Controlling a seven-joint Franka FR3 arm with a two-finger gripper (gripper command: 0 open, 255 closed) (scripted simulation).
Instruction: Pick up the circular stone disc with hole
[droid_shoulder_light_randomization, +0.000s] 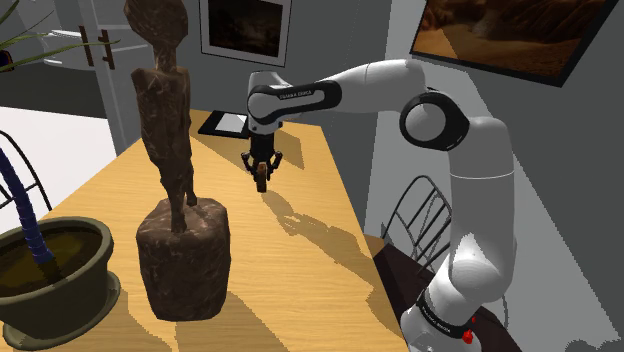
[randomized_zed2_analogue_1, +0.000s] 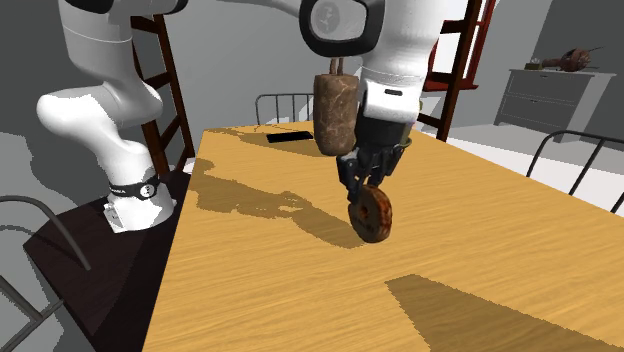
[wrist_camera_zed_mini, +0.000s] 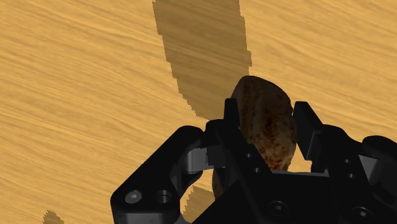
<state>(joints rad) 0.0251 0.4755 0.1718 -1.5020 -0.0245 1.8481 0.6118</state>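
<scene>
your gripper (wrist_camera_zed_mini: 267, 113) has its jaws clamped on the flat faces of the brown disc (wrist_camera_zed_mini: 266, 133), which stands on edge between them and sticks out past the fingertips toward the table (wrist_camera_zed_mini: 83, 76). whether its lower rim is clear of the wood, you cannot tell. straight up from the jaws looks open to you, and the dark statue (droid_shoulder_light_randomization: 180, 210) and plant pot (droid_shoulder_light_randomization: 60, 275) stand well apart to one side.

On your wooden table (droid_shoulder_light_randomization: 300, 250) a tall brown statue (droid_shoulder_light_randomization: 170, 150) stands upright on a rough block. A dark plant pot (droid_shoulder_light_randomization: 60, 270) sits just beside it, toward the shoulder view's left. A flat black-framed tablet (droid_shoulder_light_randomization: 224, 123) lies at the table's far end. Behind that you see a framed picture (droid_shoulder_light_randomization: 245, 28) on the wall. A grey dresser (randomized_zed2_analogue_1: 555, 95) stands well apart.
</scene>
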